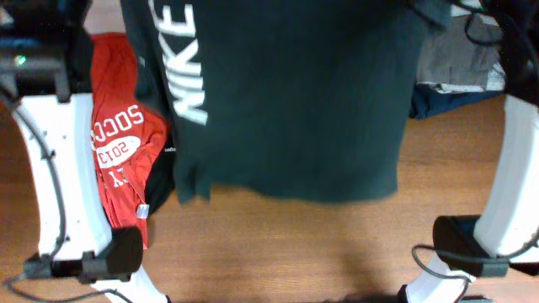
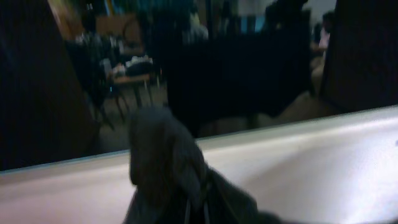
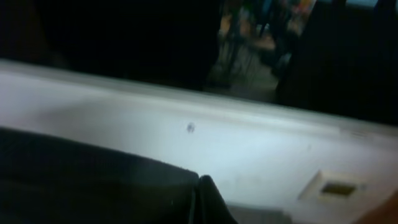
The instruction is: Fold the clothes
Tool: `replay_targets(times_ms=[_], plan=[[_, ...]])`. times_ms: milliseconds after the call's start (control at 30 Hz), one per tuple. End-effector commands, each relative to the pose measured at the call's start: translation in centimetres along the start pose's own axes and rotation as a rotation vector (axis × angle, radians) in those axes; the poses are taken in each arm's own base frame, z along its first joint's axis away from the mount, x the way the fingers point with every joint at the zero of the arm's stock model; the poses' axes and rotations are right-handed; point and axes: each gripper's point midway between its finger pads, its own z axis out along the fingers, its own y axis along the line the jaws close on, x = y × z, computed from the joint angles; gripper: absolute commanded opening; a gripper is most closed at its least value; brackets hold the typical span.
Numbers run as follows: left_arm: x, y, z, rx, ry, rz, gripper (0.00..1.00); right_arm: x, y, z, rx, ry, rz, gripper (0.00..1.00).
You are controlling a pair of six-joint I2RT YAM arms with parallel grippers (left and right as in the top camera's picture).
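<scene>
At the top centre of the overhead view, the dark T-shirt [image 1: 295,93] hangs clear of the wooden table [image 1: 278,252] and fills most of the upper frame. Its white NIKE lettering [image 1: 185,59] runs down the left side, and its lower hem is loose above the tabletop. At the left, partly under the shirt, a red garment [image 1: 122,126] with white print lies on the table. In the upper right corner lie a grey garment [image 1: 455,55] and a navy garment [image 1: 438,101]. The white left arm [image 1: 38,160] and right arm [image 1: 514,168] rise at the frame's edges.

In the blurred left wrist view, a bunch of dark fabric [image 2: 165,168] rises from the bottom centre in front of a pale band [image 2: 311,162]. The left gripper's jaws are together, apparently pinching that fabric.

In the right wrist view, dark fabric fills the lower left over a pale surface [image 3: 249,149]. The right gripper is likewise closed, seemingly clamped on the shirt.
</scene>
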Motion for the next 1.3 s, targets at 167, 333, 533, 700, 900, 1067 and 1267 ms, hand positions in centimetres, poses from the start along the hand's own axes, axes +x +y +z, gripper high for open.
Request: replay_targets(times_ms=[167,333,533,700,900,1067,1267], plan=[[-3.9,1.5,0.5,-0.061,-0.179,0.041,0.0,-6.1,-2.8,-3.2,0.134,-0.219,-0.07,0.04],[-3.0,1.6,0.6,-0.067,-0.139,0.061,0.0,-1.8,-2.5,-1.2,0.108,-0.059,-0.062,0.04],[6.7,2.5,2.9,-0.107,0.196,0.097,0.0,7.5,-1.5,2.3,0.049,0.27,-0.035,0.04],[14.9,3.0,2.4,-0.101,0.483,0.078,0.0,13.1,-1.9,1.2,0.042,0.491,0.057,0.04],[19.6,1.9,-0.9,-0.077,0.717,0.009,0.0,16.9,-0.7,-1.4,0.0,0.68,0.092,0.04],[23.1,1.0,-4.7,-0.055,0.928,-0.025,0.0,18.6,-0.2,-3.4,-0.003,0.78,0.133,0.04],[26.2,-0.1,-10.4,-0.043,1.19,-0.074,0.0,16.5,0.3,-6.1,0.0,0.726,0.194,0.04]])
